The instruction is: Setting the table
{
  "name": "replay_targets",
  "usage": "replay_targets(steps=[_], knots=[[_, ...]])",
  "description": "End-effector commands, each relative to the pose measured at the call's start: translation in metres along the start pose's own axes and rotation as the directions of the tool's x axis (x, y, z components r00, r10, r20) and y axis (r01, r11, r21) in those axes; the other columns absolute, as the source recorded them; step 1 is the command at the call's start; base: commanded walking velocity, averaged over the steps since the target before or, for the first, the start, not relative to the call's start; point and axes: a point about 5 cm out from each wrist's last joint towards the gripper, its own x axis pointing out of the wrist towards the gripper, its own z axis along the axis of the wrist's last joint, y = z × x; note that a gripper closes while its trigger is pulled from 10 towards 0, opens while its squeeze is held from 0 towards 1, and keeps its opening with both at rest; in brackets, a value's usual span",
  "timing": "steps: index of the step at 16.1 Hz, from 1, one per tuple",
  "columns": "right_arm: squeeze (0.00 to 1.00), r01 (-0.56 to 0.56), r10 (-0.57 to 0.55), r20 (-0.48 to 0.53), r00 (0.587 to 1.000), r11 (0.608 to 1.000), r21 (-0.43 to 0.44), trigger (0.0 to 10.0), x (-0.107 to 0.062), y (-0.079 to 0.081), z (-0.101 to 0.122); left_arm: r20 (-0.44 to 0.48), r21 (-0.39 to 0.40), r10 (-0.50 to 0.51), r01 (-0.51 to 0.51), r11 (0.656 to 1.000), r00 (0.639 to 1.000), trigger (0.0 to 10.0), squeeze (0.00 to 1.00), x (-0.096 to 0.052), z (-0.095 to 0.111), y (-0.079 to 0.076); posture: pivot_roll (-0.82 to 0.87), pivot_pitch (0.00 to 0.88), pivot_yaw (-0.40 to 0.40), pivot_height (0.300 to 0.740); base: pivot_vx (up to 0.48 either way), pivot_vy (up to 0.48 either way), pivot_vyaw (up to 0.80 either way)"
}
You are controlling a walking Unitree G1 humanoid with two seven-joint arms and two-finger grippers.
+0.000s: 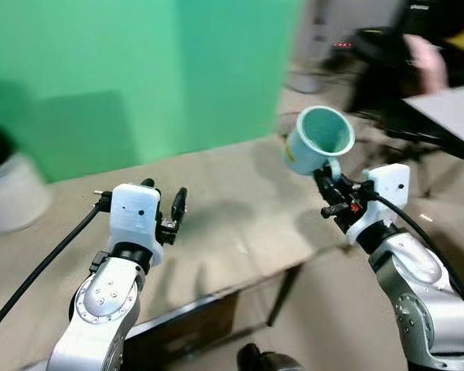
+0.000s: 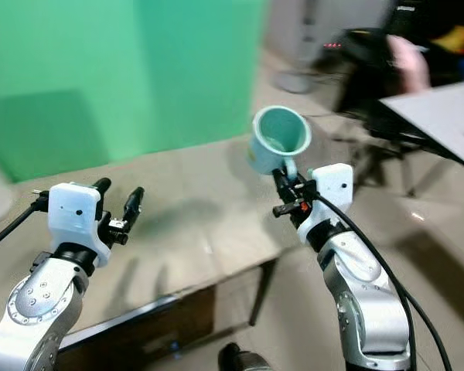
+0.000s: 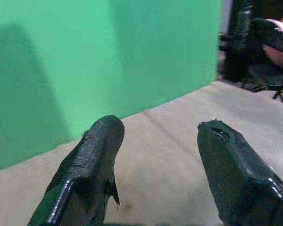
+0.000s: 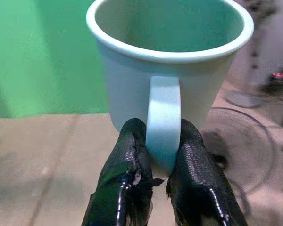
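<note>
At far left a white bucket (image 1: 11, 193) stands on the beige surface (image 1: 240, 224), before a green wall (image 1: 139, 69). The left claw (image 1: 164, 202) hovers released above the surface. The right claw (image 4: 155, 155) is clenched on the handle of a mint cup (image 1: 319, 139) (mouth tilted toward the camera), held above the surface's right edge.

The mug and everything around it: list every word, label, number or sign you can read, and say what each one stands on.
None can be read.
The mug, held by its handle in the right gripper: a yellowish patch on its side in the left eye view, too blurred to read.
The left gripper, the table and the green wall: no text.
</note>
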Motion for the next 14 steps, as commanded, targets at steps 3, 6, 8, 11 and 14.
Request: replay_targets(steps=[3,6,8,11,14], knots=[[0.0,0.098,-0.097,-0.032,0.995,0.995,0.028,10.0,-0.001,-0.012,-0.001,0.006,-0.02,0.036,-0.036,0.999,0.999,10.0,0.0,-0.002,0.0,0.002,-0.09,0.015,-0.001,0.74,0.0,0.0,-0.79],[0.0,0.14,-0.142,-0.075,0.987,0.99,-0.025,10.0,-0.005,-0.019,-0.005,0.0,-0.007,0.041,-0.041,0.999,0.999,10.0,0.0,-0.004,-0.001,0.003,-0.08,0.015,0.001,0.74,0.0,0.0,-0.79],[0.0,0.148,-0.152,-0.09,0.984,0.988,-0.053,10.0,-0.008,-0.02,-0.006,-0.004,-0.014,0.043,-0.043,0.999,0.999,10.0,0.0,-0.005,-0.002,0.003,-0.09,0.016,0.008,0.74,0.0,0.0,-0.79],[0.0,0.176,-0.182,-0.102,0.978,0.983,-0.058,10.0,-0.009,-0.023,-0.008,0.003,-0.015,0.047,-0.047,0.999,0.999,10.0,0.0,-0.004,-0.002,0.002,-0.09,0.019,0.013,0.74,0.0,0.0,-0.8],[0.0,0.204,-0.212,-0.113,0.971,0.976,-0.076,10.0,-0.012,-0.027,-0.009,0.023,-0.014,0.05,-0.049,0.999,0.998,10.0,0.0,-0.002,0.0,0.003,-0.1,0.018,0.012,0.74,0.0,0.0,-0.8]])
